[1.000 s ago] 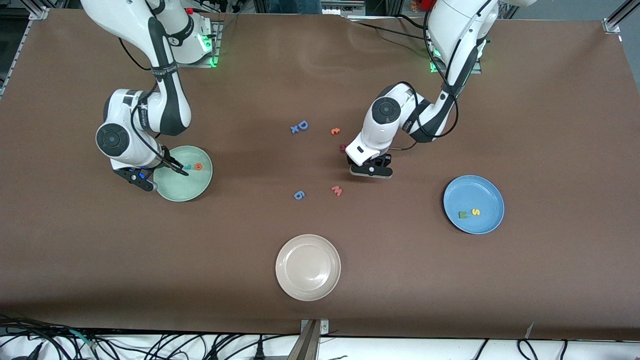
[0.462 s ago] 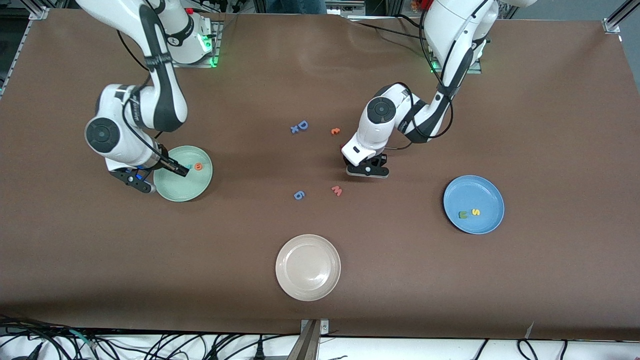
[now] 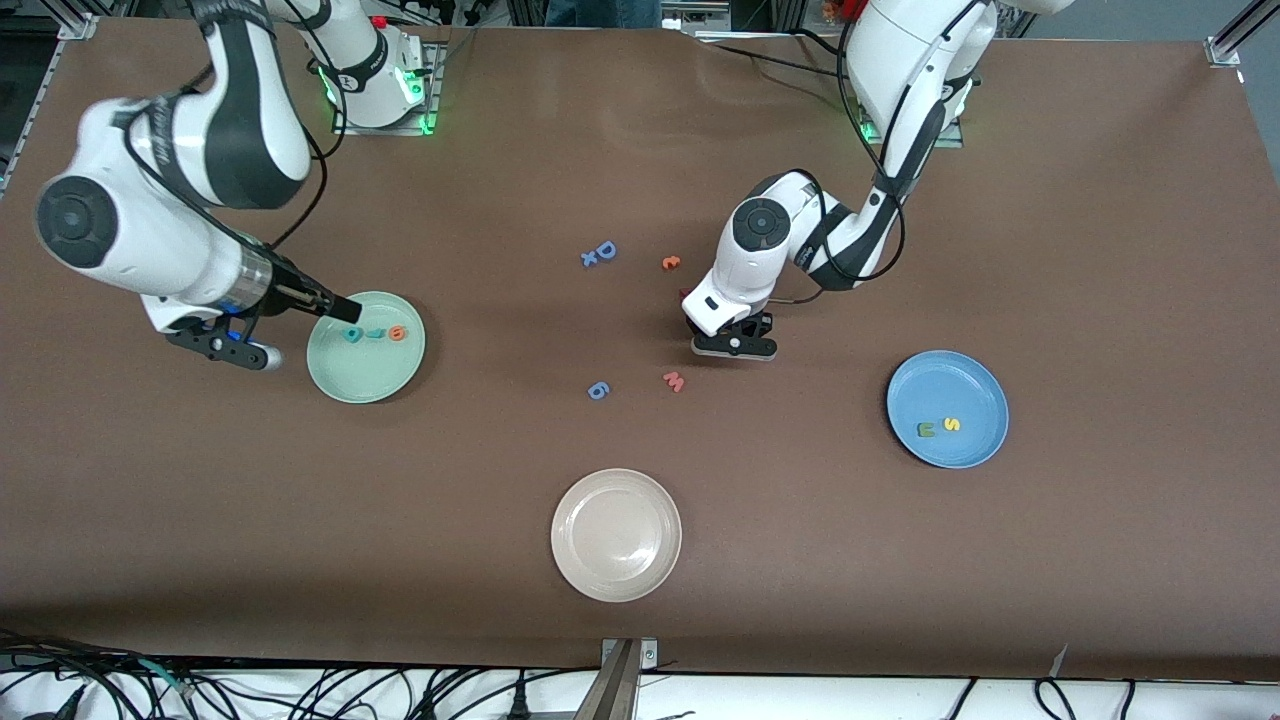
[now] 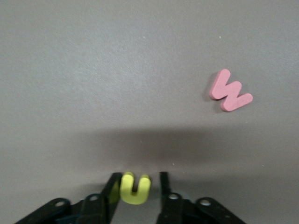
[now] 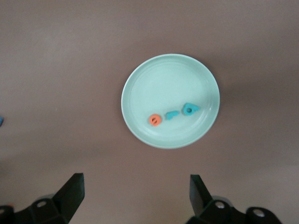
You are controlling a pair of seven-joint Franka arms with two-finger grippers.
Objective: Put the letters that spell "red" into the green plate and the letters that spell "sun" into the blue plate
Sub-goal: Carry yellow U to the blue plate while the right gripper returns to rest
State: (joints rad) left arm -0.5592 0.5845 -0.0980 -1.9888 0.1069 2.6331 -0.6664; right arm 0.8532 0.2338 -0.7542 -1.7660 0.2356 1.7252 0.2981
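Yellow "s" (image 3: 952, 424) and green "e" (image 3: 927, 430) lie in the blue plate (image 3: 960, 385), toward the left arm's end. Farther from the camera, just past the pink "w" (image 3: 674, 381), the left end effector (image 4: 138, 179) is low on the surface. Its jaws stand narrowly apart around the yellow "n" (image 4: 135, 188), one finger touching, probably to grasp it. The green plate (image 3: 365, 380) holds "d" (image 3: 352, 334), "r" (image 3: 376, 333) and "e" (image 3: 397, 333). The right end effector (image 5: 135, 179) hangs wide open and empty over its rim.
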